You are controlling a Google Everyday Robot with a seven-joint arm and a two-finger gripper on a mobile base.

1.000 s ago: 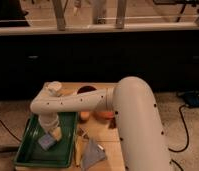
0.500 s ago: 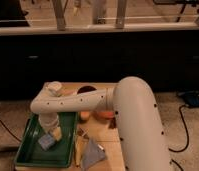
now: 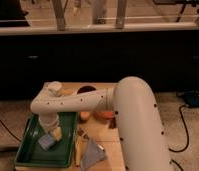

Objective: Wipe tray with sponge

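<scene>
**Claw down in the green tray, at the sponge**

We see the robot's 1 thick white arm (image 3: 88,101) reach from the lower right across the pale wooden counter (image 3: 104,137) to the left. There it bends at an elbow and points straight down. Its claw (image 3: 51,131) hangs below the ribbed white wrist, low inside the large rectangular dark green plastic tray (image 3: 67,149). We cannot tell whether the claw is spread or closed, because the wrist hides most of it.

The tray lies on the left end of the counter, with its long sides running away from us. The small squarish sponge (image 3: 47,142), blue-grey with a pale yellow part, sits on the tray floor in the middle of the tray, right under the claw. We cannot tell whether the claw is touching it.

Just right of the tray, a larger blue-grey pointed cloth (image 3: 93,153) lies on the bare counter, apart from the tray's rim. Further back, a dark red round dish (image 3: 86,90) shows above the arm, and an orange-brown round shape (image 3: 101,114) peeks out below it.
</scene>
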